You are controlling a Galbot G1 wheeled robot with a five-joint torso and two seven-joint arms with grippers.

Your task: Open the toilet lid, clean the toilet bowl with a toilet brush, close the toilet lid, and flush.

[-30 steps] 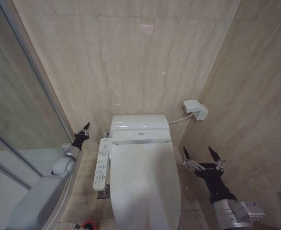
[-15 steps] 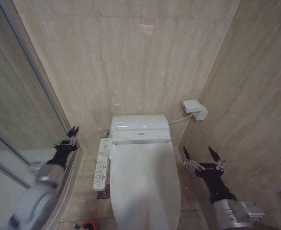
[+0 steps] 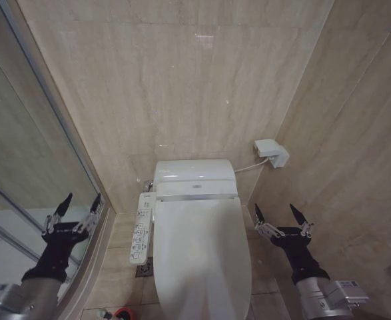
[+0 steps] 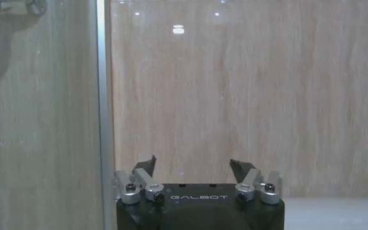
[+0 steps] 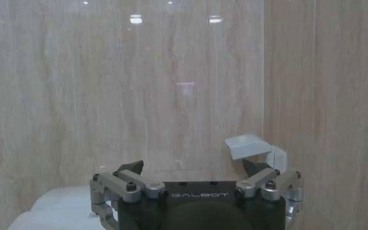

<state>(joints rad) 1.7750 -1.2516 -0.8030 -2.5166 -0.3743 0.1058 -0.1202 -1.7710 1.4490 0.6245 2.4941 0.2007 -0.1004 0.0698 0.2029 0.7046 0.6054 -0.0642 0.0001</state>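
The large glossy white plastic oval toilet lid (image 3: 202,257) lies shut, flat over the bowl, centre of the head view, with the white tank unit (image 3: 195,179) just behind it against the beige marble-look tiled back wall (image 3: 182,87). A narrow white control panel with small buttons (image 3: 142,228) sits along the lid's left edge, touching the seat side. A small white wall box (image 3: 272,152) is mounted far right in the corner, a thin white cable (image 3: 248,165) running from it to the tank. Left of the toilet, a glass shower screen with a metal frame (image 3: 55,127) stands close beside the left arm, leaving a narrow strip of tiled floor (image 3: 118,267). A bit of red round holder (image 3: 123,313) peeks at the near edge, left of the bowl. The left gripper (image 3: 75,212) hovers near left, by the glass frame, fingers spread apart, holding nothing. The right gripper (image 3: 283,219) hovers right of the lid, near the right wall, fingers also spread wide, holding nothing. The left wrist view adds the frame's vertical metal strip (image 4: 102,96) and the left gripper (image 4: 193,167) facing the wall. The right wrist view shows the right gripper (image 5: 197,171) facing the wall box (image 5: 248,146), with a white tank corner (image 5: 56,206) near it.
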